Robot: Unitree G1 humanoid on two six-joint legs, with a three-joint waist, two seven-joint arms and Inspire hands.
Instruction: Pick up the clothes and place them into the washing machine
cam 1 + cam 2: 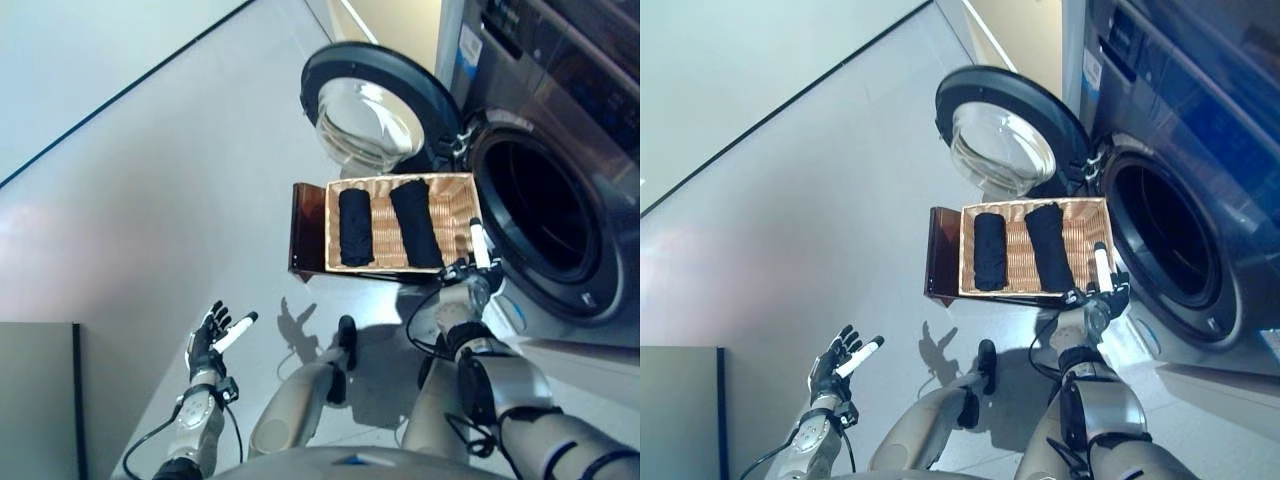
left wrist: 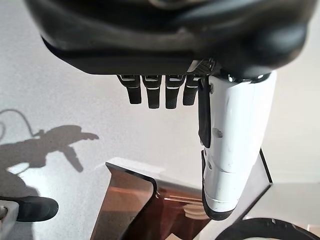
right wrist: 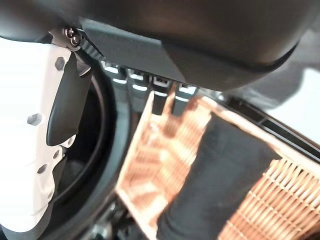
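Two rolled black clothes lie side by side in a wicker basket (image 1: 459, 212): the left roll (image 1: 355, 227) and the right roll (image 1: 416, 222). The basket stands in front of the washing machine's round drum opening (image 1: 540, 215), whose glass door (image 1: 370, 110) is swung wide. My right hand (image 1: 470, 275) hovers open at the basket's near right corner, just short of the right roll (image 3: 220, 175), holding nothing. Far off at the lower left, my left hand (image 1: 208, 345) is open over the floor, empty, its fingers (image 2: 155, 92) straight.
A dark brown stand (image 1: 307, 228) adjoins the basket's left side and also shows in the left wrist view as a brown stand (image 2: 135, 205). A grey block (image 1: 40, 400) fills the lower left corner. Pale floor stretches left of the basket.
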